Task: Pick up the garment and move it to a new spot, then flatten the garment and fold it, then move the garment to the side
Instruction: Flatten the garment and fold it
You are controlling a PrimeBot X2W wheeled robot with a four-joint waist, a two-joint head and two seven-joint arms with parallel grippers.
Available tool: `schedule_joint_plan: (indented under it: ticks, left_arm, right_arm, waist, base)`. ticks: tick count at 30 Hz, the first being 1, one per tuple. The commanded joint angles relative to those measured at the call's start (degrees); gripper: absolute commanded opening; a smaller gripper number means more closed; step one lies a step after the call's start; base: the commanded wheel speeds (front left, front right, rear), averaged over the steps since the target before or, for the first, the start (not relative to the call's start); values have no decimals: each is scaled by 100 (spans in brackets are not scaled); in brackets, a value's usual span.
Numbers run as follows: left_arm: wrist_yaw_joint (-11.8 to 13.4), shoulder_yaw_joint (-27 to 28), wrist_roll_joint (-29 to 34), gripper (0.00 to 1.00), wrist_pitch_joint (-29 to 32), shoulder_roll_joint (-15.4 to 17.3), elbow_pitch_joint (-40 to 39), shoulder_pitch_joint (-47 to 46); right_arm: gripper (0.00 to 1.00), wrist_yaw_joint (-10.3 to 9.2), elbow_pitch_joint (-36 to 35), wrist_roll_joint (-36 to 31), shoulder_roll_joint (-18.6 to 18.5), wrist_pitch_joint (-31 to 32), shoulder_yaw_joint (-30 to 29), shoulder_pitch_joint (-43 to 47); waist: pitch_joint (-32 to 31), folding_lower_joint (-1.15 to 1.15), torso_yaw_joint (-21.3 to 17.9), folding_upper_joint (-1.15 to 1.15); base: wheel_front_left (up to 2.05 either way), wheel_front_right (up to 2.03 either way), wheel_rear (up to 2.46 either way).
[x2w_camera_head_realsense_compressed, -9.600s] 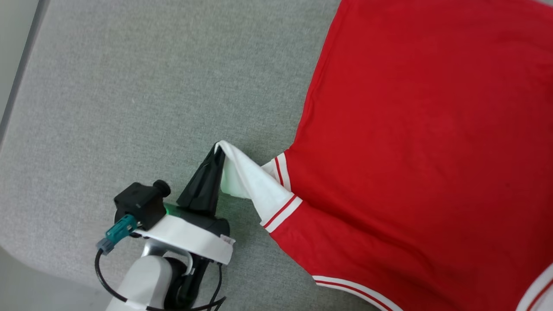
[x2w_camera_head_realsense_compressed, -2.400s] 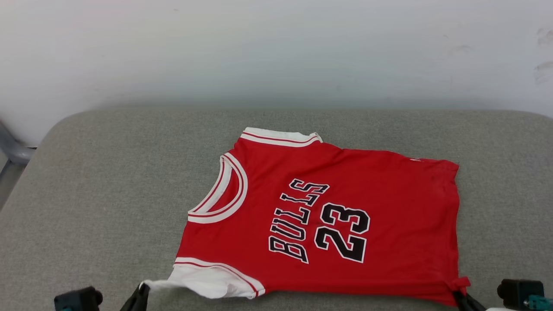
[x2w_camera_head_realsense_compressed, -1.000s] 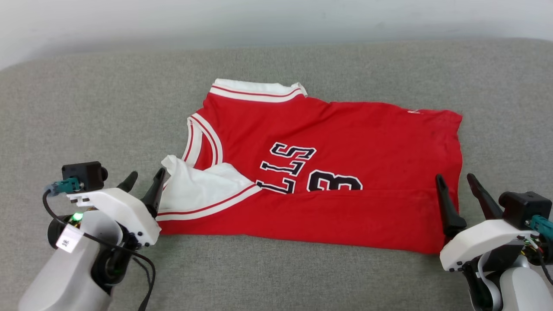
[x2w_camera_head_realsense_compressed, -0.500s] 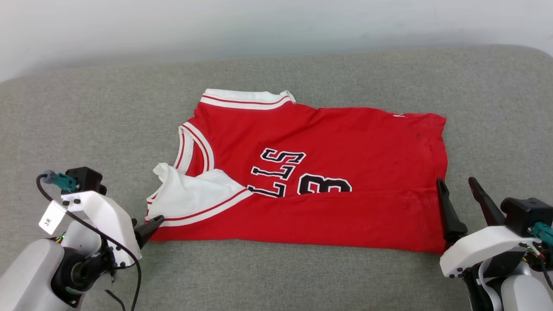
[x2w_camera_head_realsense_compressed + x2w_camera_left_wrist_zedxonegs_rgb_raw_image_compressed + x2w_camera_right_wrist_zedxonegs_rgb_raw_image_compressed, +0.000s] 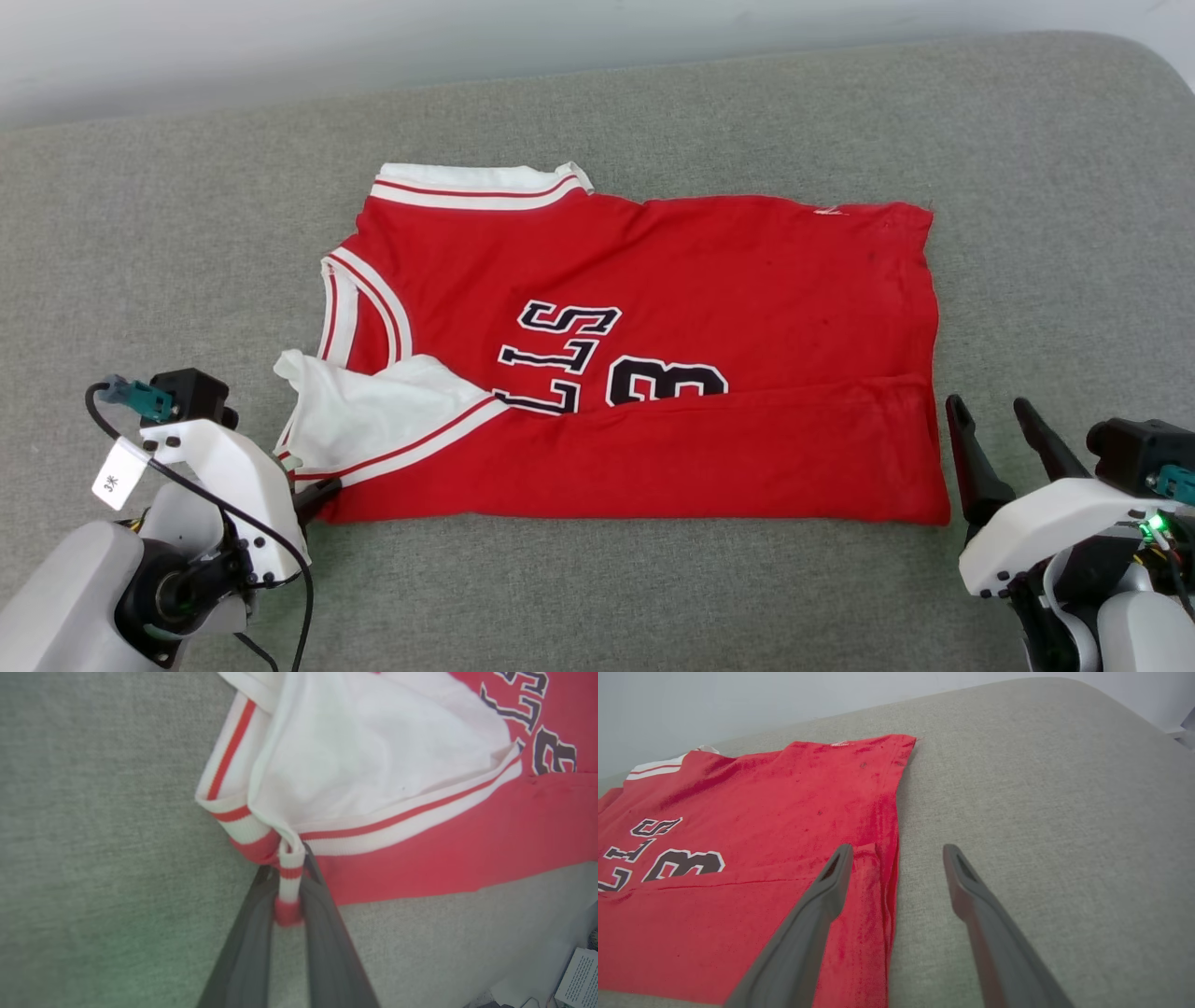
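The garment [image 5: 700, 271], a red jersey with white sleeves and black lettering, lies on the grey cushion with its near part folded up over the lower lettering. My left gripper [image 5: 320, 492] is shut on the striped sleeve trim at the garment's near left corner. In the left wrist view, the trim [image 5: 290, 877] is pinched between the dark fingers of the left gripper [image 5: 288, 863], with the white sleeve [image 5: 373, 760] beyond. My right gripper [image 5: 990, 411] stands open just right of the near right corner. In the right wrist view, the garment's [image 5: 761, 793] hem edge runs between the spread fingers of the right gripper [image 5: 897, 851].
The grey cushioned surface [image 5: 187, 215] extends around the garment, with a pale wall [image 5: 280, 47] behind it. Its rounded right corner [image 5: 1111, 714] falls away at the far right. A printed paper [image 5: 577, 975] lies beyond the cushion's edge in the left wrist view.
My left gripper dropped from beside the white sleeve to the near left corner and shut on the striped trim. The right gripper stayed open. The head camera shifted slightly.
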Motion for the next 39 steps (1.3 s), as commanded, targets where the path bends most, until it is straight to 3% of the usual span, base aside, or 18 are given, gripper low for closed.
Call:
schedule_joint_plan:
  ticks: [1, 11, 16, 22, 24, 25, 39]
  left_arm:
    - [-14, -74, 5, 0, -38, -85, 34, 140]
    - [56, 132, 195, 0, -457, 181, -726, 252]
    - [101, 179, 195, 0, -491, 213, -981, 213]
    - [88, 154, 232, 0, -555, 140, -1097, 177]
    - [59, 157, 210, 0, -589, 113, -1108, 197]
    - [47, 159, 214, 0, -619, 109, -1109, 207]
    - [-66, 76, 382, 0, -1117, -6, -886, 541]
  right_arm:
    - [100, -3, 8, 94, 13, 173, -37, -27]
    - [100, -3, -318, 467, -290, 2532, 94, 161]
    - [100, -3, -333, 563, -359, 3023, 210, 51]
    - [100, -2, 162, 718, -389, 3529, 519, 8]
    - [69, -2, 284, 815, -399, 3706, 615, 57]
    - [0, -2, 298, 844, -414, 3726, 628, 48]
    - [0, -4, -149, 791, -725, 3502, 497, 120]
  waist:
    - [-23, 0, -9, 0]
    - [-126, 0, 73, 0]
    - [-38, 0, 178, 0]
    - [74, 0, 288, 0]
    - [94, 0, 316, 0]
    - [100, 0, 328, 0]
    - [-369, 0, 386, 0]
  base:
    - [0, 0, 0]
    - [0, 0, 0]
    - [0, 0, 0]
    - [0, 0, 0]
    - [0, 0, 0]
    - [0, 0, 0]
    - [0, 0, 0]
